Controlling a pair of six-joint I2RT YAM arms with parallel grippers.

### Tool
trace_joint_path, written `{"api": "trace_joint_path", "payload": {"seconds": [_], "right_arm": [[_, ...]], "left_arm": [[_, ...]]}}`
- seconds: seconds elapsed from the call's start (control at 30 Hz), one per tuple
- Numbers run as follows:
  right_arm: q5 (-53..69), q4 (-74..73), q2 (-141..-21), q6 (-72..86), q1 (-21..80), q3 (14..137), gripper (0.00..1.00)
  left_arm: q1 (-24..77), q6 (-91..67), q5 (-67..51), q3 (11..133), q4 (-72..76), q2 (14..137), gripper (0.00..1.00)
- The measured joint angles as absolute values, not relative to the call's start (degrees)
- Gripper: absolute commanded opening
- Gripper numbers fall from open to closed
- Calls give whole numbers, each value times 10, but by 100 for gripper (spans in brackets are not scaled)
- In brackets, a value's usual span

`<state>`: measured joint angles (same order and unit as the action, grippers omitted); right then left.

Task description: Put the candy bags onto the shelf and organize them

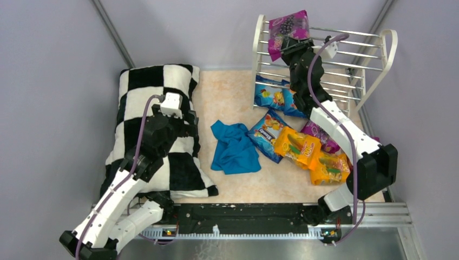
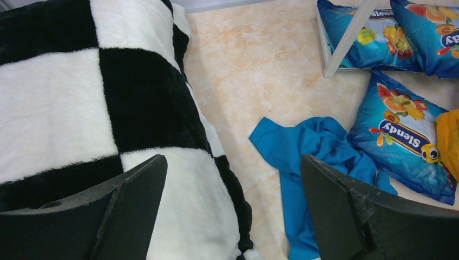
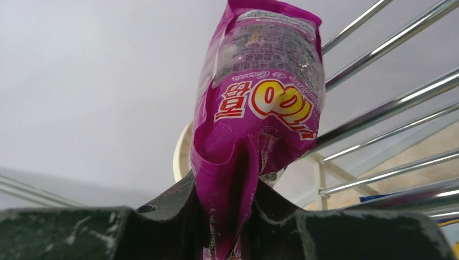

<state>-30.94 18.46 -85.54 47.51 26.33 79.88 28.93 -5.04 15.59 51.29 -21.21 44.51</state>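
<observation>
My right gripper (image 1: 296,47) is shut on a purple candy bag (image 1: 288,28) and holds it up at the top tier of the white wire shelf (image 1: 373,59). In the right wrist view the purple bag (image 3: 260,103) is pinched between the black fingers (image 3: 162,211), with shelf rods (image 3: 389,108) to its right. Two blue bags (image 1: 276,97) lie on the shelf's lower tier. A blue bag (image 1: 266,132), two orange bags (image 1: 296,147) and another purple bag (image 1: 320,135) lie on the mat. My left gripper (image 2: 233,189) is open and empty above the pillow's edge.
A black-and-white checkered pillow (image 1: 141,92) lies at the left under my left arm. A teal-blue cloth (image 1: 233,149) is crumpled in the middle of the beige mat (image 1: 227,92). Grey walls close in the back and both sides.
</observation>
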Motion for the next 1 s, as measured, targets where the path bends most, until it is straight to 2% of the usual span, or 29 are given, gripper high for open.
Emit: {"api": "trace_joint_path", "payload": {"seconds": [0.63, 1.0], "right_arm": [[-332, 312, -952, 598, 262, 819, 1], [-334, 320, -965, 630, 261, 821, 4]], "left_arm": [[289, -59, 117, 481, -187, 456, 99], [289, -61, 109, 477, -180, 460, 99]]}}
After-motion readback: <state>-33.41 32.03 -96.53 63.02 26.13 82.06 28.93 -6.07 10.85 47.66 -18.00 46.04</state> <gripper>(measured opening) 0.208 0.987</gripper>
